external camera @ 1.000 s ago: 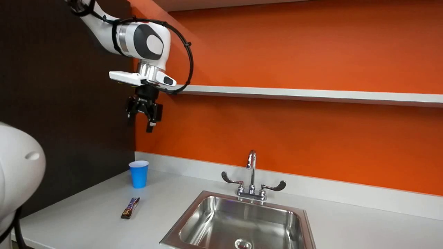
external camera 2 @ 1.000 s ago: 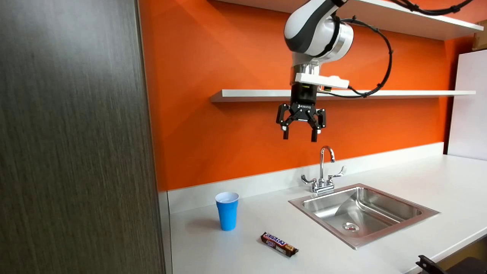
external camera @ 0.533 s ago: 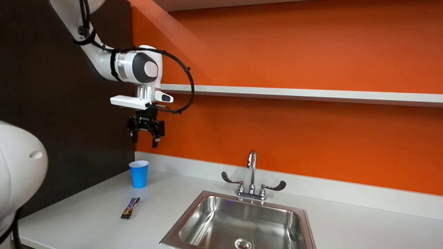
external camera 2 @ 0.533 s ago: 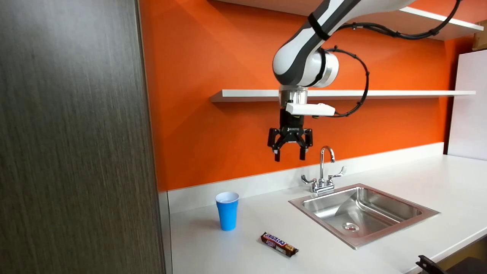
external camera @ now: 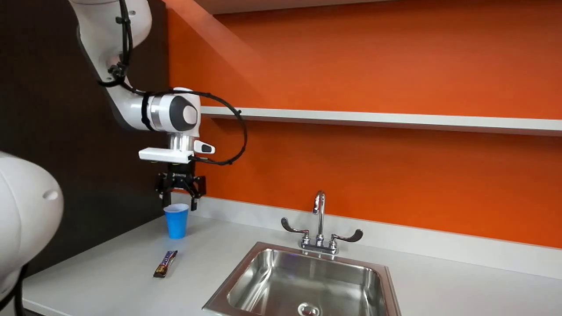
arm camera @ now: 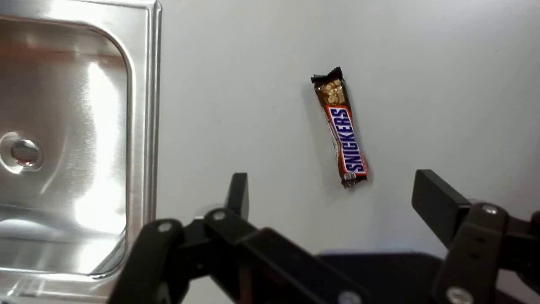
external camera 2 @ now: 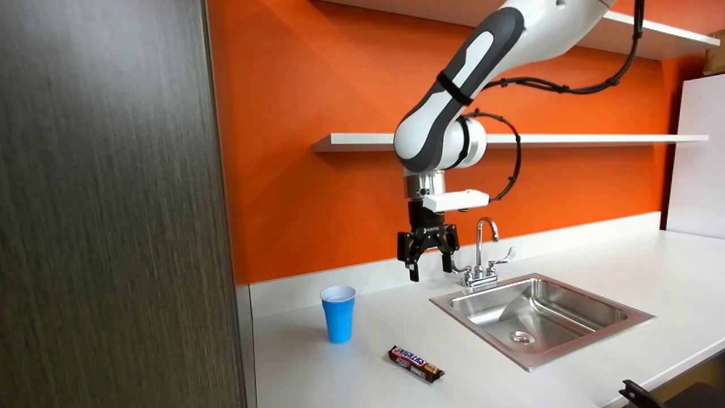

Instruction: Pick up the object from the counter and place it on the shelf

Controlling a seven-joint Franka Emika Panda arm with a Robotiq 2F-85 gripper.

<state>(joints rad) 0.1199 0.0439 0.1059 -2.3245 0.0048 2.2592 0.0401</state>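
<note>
The object is a slim dark brown Snickers bar (external camera: 165, 264) lying flat on the pale grey counter (external camera: 109, 285). It also shows in an exterior view (external camera 2: 416, 364) and in the wrist view (arm camera: 342, 131). My gripper (external camera: 180, 205) is open and empty, pointing down, well above the counter; it also shows in an exterior view (external camera 2: 433, 272). In the wrist view the bar lies ahead of the gripper (arm camera: 332, 179), its near end about level with the fingertips (arm camera: 239, 190) in the picture. The shelf (external camera: 373, 117) is a thin white ledge on the orange wall, also in an exterior view (external camera 2: 595, 139).
A blue cup (external camera 2: 338, 320) stands upright behind the bar. A steel sink (arm camera: 145, 105) with a chrome faucet (external camera: 320, 219) is set into the counter beside it. A dark panel (external camera 2: 113, 204) borders the counter. A higher shelf (external camera 2: 657, 35) hangs above.
My arm has come down from about shelf height to lower over the counter, drifting left in an exterior view. The gripper has stayed open. The bar and cup have not moved.
</note>
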